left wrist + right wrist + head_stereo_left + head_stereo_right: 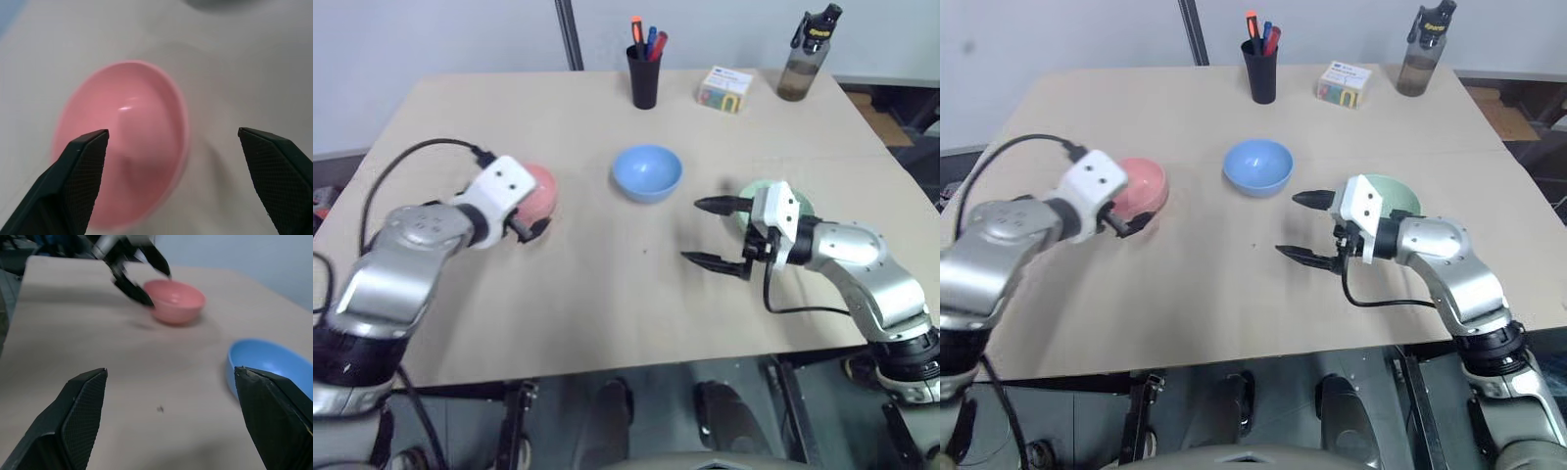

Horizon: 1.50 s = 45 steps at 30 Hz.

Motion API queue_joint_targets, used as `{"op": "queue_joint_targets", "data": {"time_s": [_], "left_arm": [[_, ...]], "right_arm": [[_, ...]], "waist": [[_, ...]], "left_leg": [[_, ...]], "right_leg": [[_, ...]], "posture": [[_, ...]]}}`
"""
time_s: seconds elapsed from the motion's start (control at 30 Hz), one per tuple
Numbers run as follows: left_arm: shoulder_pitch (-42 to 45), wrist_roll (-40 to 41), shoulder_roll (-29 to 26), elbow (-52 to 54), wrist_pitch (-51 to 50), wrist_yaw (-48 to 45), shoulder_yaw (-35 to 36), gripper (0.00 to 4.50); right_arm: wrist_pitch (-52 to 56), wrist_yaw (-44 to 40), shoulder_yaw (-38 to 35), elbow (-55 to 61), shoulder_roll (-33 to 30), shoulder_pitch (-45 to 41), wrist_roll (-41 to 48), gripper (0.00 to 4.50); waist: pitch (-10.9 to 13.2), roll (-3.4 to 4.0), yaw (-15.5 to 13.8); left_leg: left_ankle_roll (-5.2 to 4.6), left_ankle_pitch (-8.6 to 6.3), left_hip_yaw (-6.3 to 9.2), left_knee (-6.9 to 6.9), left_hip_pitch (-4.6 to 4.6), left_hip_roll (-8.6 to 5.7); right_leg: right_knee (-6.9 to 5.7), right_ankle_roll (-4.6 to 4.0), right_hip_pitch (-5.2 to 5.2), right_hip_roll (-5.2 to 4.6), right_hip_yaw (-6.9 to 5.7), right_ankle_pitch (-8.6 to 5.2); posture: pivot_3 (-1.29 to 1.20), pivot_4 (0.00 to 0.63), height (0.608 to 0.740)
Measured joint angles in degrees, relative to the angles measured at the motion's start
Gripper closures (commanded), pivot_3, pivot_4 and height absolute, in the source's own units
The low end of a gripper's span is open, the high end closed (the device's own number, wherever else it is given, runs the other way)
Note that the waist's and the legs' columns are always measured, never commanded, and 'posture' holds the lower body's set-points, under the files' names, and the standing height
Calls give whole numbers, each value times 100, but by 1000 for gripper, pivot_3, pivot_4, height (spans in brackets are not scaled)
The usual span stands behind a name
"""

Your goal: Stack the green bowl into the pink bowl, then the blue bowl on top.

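Pink bowl [1141, 186] sits upright toward the left of the worktop [1234, 304], with the left gripper [139, 271] hovering right over its near rim, fingers spread apart and holding nothing. Near the middle, farther back, the blue bowl [1258, 166] stands alone and empty. Behind it are a black pen cup [1258, 69], a small box [1344, 84] and a bottle [1420, 49]. On the right, the green bowl [1396, 194] rests partly hidden behind the right gripper [1307, 227], which points leftward with its fingers wide apart and empty.
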<state>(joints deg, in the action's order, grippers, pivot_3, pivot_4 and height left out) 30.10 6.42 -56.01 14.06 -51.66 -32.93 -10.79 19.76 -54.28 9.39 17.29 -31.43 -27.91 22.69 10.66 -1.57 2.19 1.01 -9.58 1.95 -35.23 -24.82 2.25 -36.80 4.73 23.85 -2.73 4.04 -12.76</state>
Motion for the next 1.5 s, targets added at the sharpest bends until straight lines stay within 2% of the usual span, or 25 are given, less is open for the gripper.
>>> {"op": "queue_joint_targets", "data": {"time_s": [0.1, 0.17, 0.27, 0.3, 0.47, 0.6, 0.73, 0.83, 0.93, 1.03, 1.1, 1.13, 1.3, 1.47, 1.5], "left_arm": [[237, -225, 213, -423, -44, -4, -364, 2338], [393, -373, 275, -669, -31, -19, -517, 2911], [580, -595, 363, -941, 82, -84, -563, 4292], [580, -622, 388, -969, 85, -97, -563, 4482], [574, -457, 523, -895, 190, -438, -477, 4482], [-70, 316, 197, 436, 652, -1588, -120, 4482], [-579, 644, -3, 1062, 1321, -2367, -110, 4482], [-543, 717, 266, 1136, 1724, -2623, -212, 4482], [-295, 538, 633, 854, 2143, -2795, -660, 4482], [-25, 396, 941, 393, 2413, -3037, -998, 3519], [198, 294, 1180, 73, 2580, -3139, -1121, 2371], [218, 281, 1199, 57, 2594, -3142, -1129, 2131], [305, 395, 1333, -19, 2577, -3194, -981, 30], [160, 913, 1440, 243, 2347, -2916, -66, 30], [-109, 1372, 1686, 367, 2483, -2870, 514, 30]], "right_arm": [[-13, -31, 38, -3, 23, -8, -36, 94], [-16, -32, 39, -4, 15, 2, -72, 94], [-34, -29, 35, -1, -28, 94, -128, 94], [-34, -27, 33, 0, -35, 119, -136, 94], [-34, 22, -38, 30, -105, 244, -176, 94], [-35, 105, -276, 89, -296, 446, -192, 94], [-37, 147, -515, 137, -459, 641, -196, 94], [-35, 222, -615, 181, -529, 774, -197, 94], [-34, 284, -677, 277, -550, 872, -196, 94], [-9, 354, -770, 293, -579, 937, -198, 94], [9, 394, -780, 297, -582, 945, -201, 94], [9, 399, -779, 299, -582, 945, -201, 94], [307, 712, -785, 438, -673, 991, -371, 94], [758, 1161, -637, 316, -814, 858, -928, 94], [912, 1212, -496, 194, -816, 750, -1049, 94]], "waist": [[1, -1, 5], [1, -3, 8], [1, -3, 1], [1, -3, 1], [2, -3, -4], [2, -3, 7], [2, -2, 3], [2, -2, -28], [1, -3, -40], [1, -3, -38], [1, -2, -31], [1, -2, -27], [1, -1, -6], [1, -1, 7], [-1, 3, 22]], "left_leg": [[0, 0, 2, -1, 0, 0], [-1, 1, 2, -2, 1, 1], [-1, 1, 2, -2, 1, 1], [0, 1, 2, -3, 1, 1], [0, 1, 2, -4, -1, 1], [0, 0, -1, -1, -2, 1], [-1, 1, 0, -3, 7, 5], [-1, 1, 0, -21, 8, 4], [-2, 1, 0, -38, 5, 1], [-2, 1, 2, -38, 5, 2], [-2, 1, 3, -38, 5, 2], [-2, 1, 3, -38, 4, 2], [-3, 1, 5, -37, 3, 2], [-3, 1, 4, -38, 6, 2], [-2, 1, 0, -38, 8, 3]], "right_leg": [[-3, 0, 1, 2, 0, 0], [-4, 0, 0, 2, 0, 0], [-4, 0, -1, 1, 0, 0], [-4, 0, -1, 1, 0, 0], [-5, -4, -1, 1, 0, 3], [-2, -23, 0, -3, 1, 11], [-4, -44, -3, 0, 1, -1], [-5, -29, -14, -1, 0, -10], [-5, -20, -20, -1, 1, -14], [-7, -20, -20, 1, 1, -13], [-9, -19, -19, 2, 1, -14], [-9, -19, -19, 2, 1, -14], [-12, -19, -17, 2, 1, -13], [-12, -19, -18, 2, 2, -14], [-13, -19, -18, 1, 4, -13]], "posture": [[0, 150, 740], [0, 150, 740], [0, 150, 740], [0, 150, 740], [0, 150, 740], [0, 150, 740], [0, 150, 740], [0, 150, 740], [0, 150, 740], [0, 150, 740], [0, 150, 740], [0, 150, 740], [0, 150, 740], [0, 150, 740], [0, 150, 740]]}}
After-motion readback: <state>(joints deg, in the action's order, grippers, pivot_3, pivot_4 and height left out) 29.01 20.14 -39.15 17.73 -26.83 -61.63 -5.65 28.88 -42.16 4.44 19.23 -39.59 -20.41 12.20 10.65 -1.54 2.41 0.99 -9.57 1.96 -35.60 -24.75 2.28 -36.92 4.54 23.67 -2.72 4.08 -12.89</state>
